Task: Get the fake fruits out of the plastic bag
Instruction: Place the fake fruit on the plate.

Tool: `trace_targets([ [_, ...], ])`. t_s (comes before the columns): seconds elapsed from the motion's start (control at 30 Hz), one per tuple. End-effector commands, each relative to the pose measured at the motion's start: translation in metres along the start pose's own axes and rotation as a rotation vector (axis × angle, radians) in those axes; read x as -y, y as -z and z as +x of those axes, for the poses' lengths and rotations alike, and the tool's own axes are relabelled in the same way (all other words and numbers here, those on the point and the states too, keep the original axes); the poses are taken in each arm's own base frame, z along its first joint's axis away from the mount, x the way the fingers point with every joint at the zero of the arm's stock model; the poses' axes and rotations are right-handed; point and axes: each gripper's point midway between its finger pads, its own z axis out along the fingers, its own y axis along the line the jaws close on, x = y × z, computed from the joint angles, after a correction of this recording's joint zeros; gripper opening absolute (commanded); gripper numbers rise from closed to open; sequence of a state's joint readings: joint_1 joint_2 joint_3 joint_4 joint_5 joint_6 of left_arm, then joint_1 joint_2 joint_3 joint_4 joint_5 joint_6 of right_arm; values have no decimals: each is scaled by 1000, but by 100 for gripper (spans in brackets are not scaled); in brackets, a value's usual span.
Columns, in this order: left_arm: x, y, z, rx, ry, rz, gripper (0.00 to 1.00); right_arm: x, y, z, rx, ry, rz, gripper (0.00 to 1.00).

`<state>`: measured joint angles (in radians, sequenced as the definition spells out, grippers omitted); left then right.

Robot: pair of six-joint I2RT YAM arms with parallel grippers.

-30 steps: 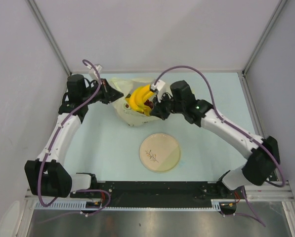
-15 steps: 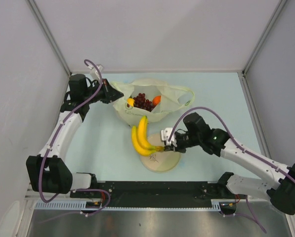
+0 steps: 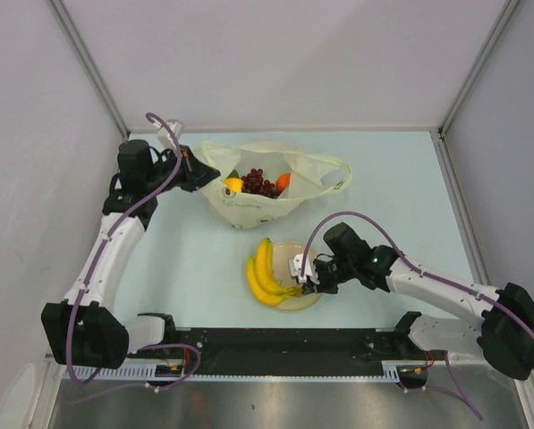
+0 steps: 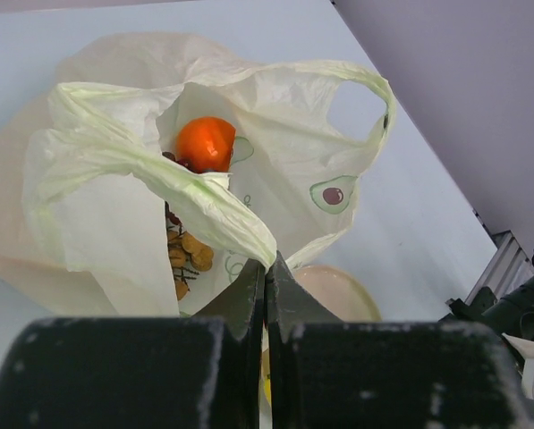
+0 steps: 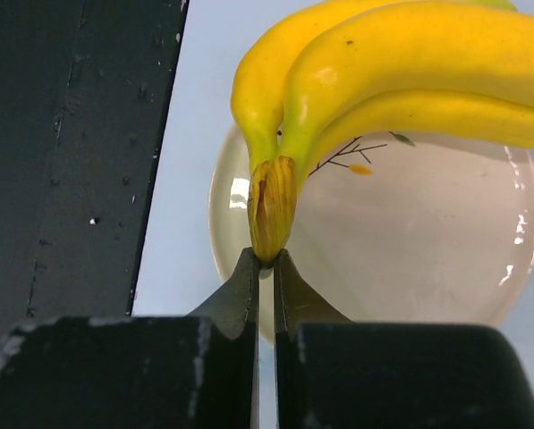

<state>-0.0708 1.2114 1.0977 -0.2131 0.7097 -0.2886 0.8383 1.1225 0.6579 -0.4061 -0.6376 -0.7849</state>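
Note:
The pale yellow-green plastic bag [image 3: 258, 192] lies open at the back of the table. Inside it I see dark purple grapes [image 3: 260, 185], an orange [image 3: 283, 181] and a yellow fruit [image 3: 234, 185]. My left gripper [image 3: 201, 173] is shut on the bag's left rim and holds it up. The left wrist view shows the bag [image 4: 114, 179], the orange [image 4: 205, 143] and brown stemmed bits [image 4: 188, 257]. My right gripper [image 3: 299, 288] is shut on the stem of a bunch of yellow bananas [image 3: 265, 273] just above the cream plate [image 3: 309, 301]. In the right wrist view the bananas [image 5: 383, 71] hang over the plate [image 5: 410, 259].
Grey walls close in the table on three sides. A black rail [image 3: 284, 344] with the arm bases runs along the near edge. The bag's right handle [image 3: 334, 174] lies spread towards the back right.
My right gripper has carried the bananas out of the bag, forward and down to the plate's left side. The bag now lies open. My left gripper has kept its hold.

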Motion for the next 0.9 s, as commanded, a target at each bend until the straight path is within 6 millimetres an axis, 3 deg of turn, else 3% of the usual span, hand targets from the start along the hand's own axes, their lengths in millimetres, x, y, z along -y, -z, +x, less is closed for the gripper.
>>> trace_targets([
  [0.0, 4, 7, 0, 13, -46, -3, 1, 3, -10, -14, 71, -18, 3, 0],
  [0.13, 5, 9, 2, 12, -52, -4, 1, -4, -16, -3, 38, -66, -31, 0],
  [0.17, 4, 9, 3, 10, -50, -5, 1, -4, -17, 1, 25, -74, -32, 4],
  [0.2, 5, 9, 2, 13, -52, -4, 1, -5, -18, 5, 16, -84, -36, 21],
  [0.23, 5, 9, 4, 9, -49, -2, 1, -4, -18, 5, 9, -86, -27, 27],
  [0.27, 6, 10, 3, 12, -50, -1, 1, -3, -19, 6, 9, -87, -21, 50],
  [0.3, 5, 9, 4, 11, -49, -2, 1, -2, -19, 6, 8, -103, -15, 60],
  [0.37, 6, 9, 5, 10, -45, 1, 1, 4, -18, 3, 14, -108, 11, 70],
  [0.6, 7, 8, 5, 8, -33, 10, 1, 10, 5, -11, -1, -141, 70, 86],
  [0.67, 8, 8, 6, 3, -28, 17, 1, 24, 24, -34, 36, -116, 138, 87],
  [0.77, 11, 10, 9, 3, -23, 28, 1, 64, 58, -74, 146, -168, 316, 85],
  [0.83, 13, 12, 15, -3, -6, 38, 0, 101, 82, -111, 283, -209, 459, 71],
  [0.87, 18, 15, 16, -3, 0, 49, 0, 122, 94, -116, 309, -227, 545, 66],
])
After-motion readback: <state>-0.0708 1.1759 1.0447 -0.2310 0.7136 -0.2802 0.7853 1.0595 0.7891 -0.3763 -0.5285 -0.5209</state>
